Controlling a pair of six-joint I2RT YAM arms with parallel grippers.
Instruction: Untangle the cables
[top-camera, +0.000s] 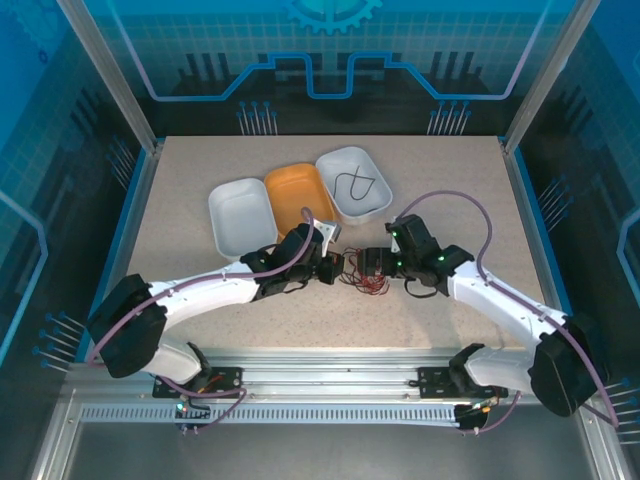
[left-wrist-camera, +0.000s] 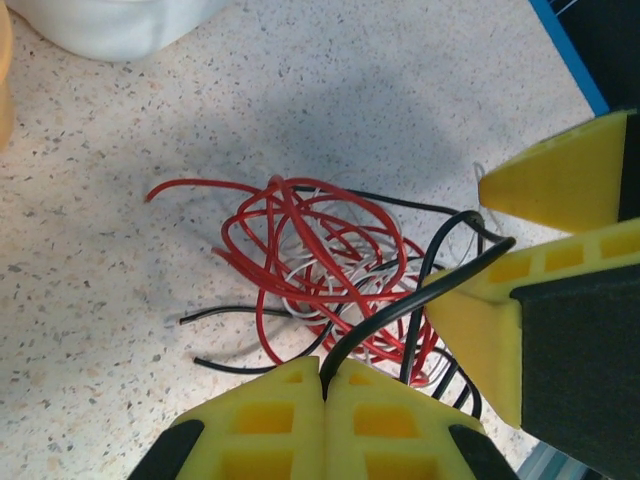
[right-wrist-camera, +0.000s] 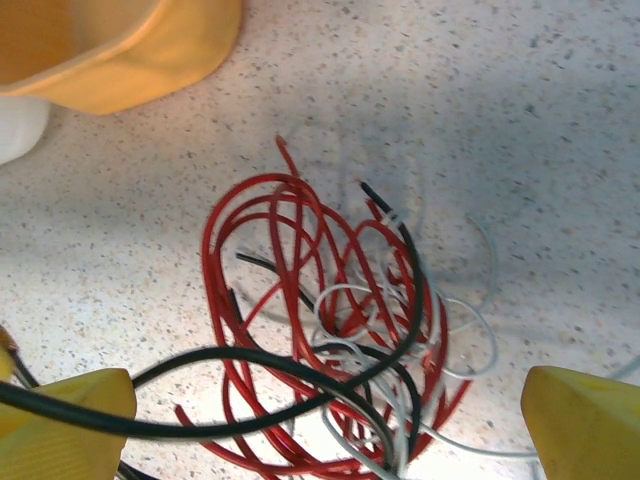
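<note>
— Where are the cables (top-camera: 365, 283)?

— Middle of the table (top-camera: 450, 200), one knot lying between the two grippers, on the near side of the trays. There are three colours in it: red wire (left-wrist-camera: 290, 235), black wire (left-wrist-camera: 400, 310) and white wire (right-wrist-camera: 470, 340). Red makes most of the loops. I can't count separate strands in that bunch.

— Is anything holding it?

— The left gripper (left-wrist-camera: 323, 375) has its fingers pressed together on the black wire, which arches up out of the knot. The right gripper (right-wrist-camera: 325, 400) stands spread wide, a finger on each side of the bunch.

— And the trays?

— Three, in a row on the far side. The left tray (top-camera: 240, 220) is white and empty. The orange tray (top-camera: 295, 195) is in the middle. I see nothing in it, though the left arm covers its near corner. The right tray (top-camera: 372, 170), also white, holds one black loop (top-camera: 352, 185).
</note>
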